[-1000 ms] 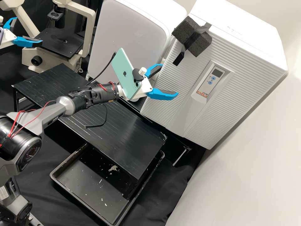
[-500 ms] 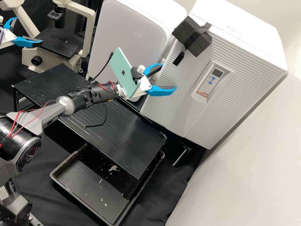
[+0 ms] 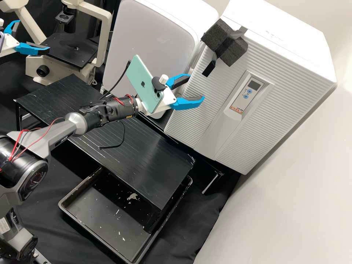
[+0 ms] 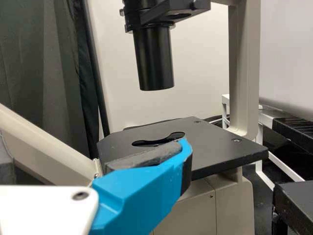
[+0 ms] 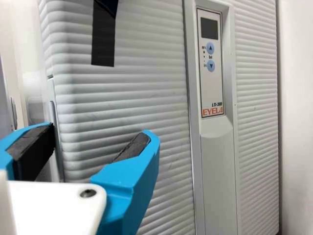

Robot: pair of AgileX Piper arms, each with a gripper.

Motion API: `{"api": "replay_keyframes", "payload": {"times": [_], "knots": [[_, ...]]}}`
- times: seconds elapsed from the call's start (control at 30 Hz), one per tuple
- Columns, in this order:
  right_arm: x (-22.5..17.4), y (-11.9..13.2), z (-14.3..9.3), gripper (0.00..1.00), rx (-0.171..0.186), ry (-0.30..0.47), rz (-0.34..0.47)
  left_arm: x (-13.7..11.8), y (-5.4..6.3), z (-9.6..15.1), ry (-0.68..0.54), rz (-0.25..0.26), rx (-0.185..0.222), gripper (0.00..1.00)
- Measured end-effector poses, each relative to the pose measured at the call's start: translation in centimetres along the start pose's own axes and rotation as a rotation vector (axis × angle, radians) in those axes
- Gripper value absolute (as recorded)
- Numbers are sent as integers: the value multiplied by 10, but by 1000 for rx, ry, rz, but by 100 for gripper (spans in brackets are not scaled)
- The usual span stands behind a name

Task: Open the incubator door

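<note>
my right gripper (image 3: 197, 87) has edged up and left, jaws apart, at the closed incubator door (image 3: 218, 90), upper right; i reckon that lines up its edge. my left gripper (image 3: 32, 36), upper left, gapes wide.

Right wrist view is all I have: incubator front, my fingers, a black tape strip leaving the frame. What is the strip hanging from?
Observer: In the high view, the black tape strip hangs just below dark foam padding taped near the upper edge of the incubator front.
Operator: Copy. Where's the left gripper?
Observer: The left gripper is by the microscope, away from the incubator, fingers apart.
</note>
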Motion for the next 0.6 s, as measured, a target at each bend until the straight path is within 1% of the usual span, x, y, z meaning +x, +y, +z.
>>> {"api": "replay_keyframes", "payload": {"times": [0.2,0.27,0.37,0.5,0.6], "knots": [[0,0,0,0,-1,2,0,0,0,0,0,0,0,100],[-2,0,1,0,-10,4,-5,0,0,0,0,0,0,100],[-3,5,5,0,-14,-2,-6,0,0,0,0,0,0,100],[-5,8,8,0,-35,8,-24,0,0,0,0,0,0,100],[-9,15,11,0,-24,9,-22,0,0,0,0,0,0,100]]}}
